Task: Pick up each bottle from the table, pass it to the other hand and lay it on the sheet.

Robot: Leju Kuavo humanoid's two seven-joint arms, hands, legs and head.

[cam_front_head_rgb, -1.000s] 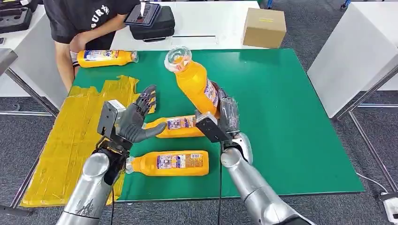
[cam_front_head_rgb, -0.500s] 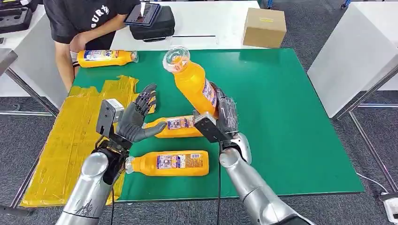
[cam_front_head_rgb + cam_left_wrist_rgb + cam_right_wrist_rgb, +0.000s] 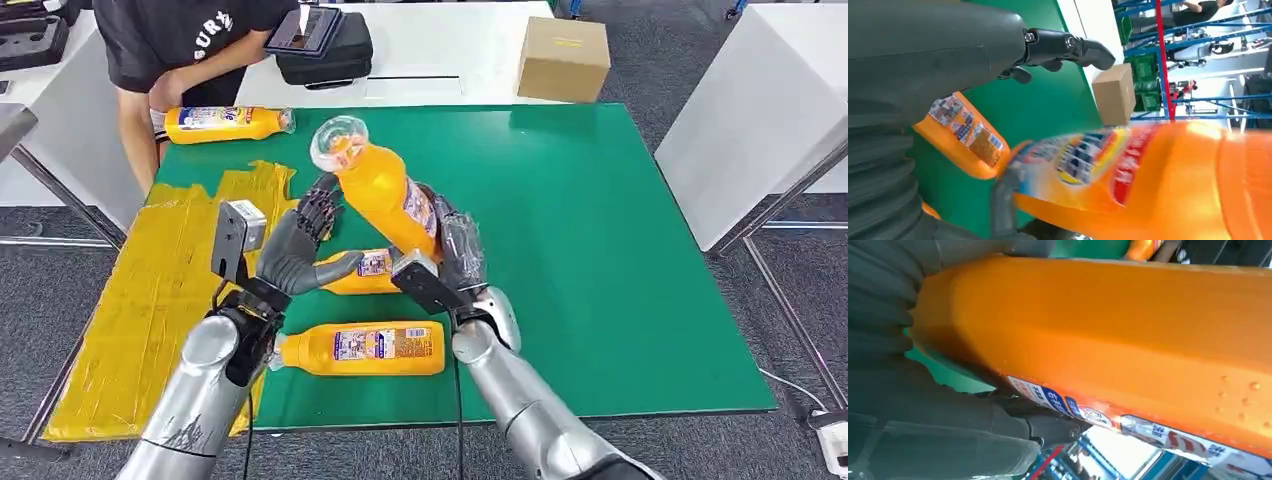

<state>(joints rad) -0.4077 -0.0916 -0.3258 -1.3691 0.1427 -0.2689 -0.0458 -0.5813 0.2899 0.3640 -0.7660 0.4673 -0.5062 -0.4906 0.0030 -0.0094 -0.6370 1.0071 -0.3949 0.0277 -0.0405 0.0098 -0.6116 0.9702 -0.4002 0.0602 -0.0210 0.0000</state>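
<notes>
Right hand (image 3: 455,262) grips the tilted orange plastic juice bottle (image 3: 385,195) by its base, just beside the left hand (image 3: 298,250), spread and empty; if released early, it could topple.

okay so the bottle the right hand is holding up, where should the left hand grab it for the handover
Probably the upper body of the raised bottle, above where the right hand grips its lower end. The bottle tilts toward the open left hand, so that bare stretch faces it; come in from the robot's left, wrapping around the width.
</notes>
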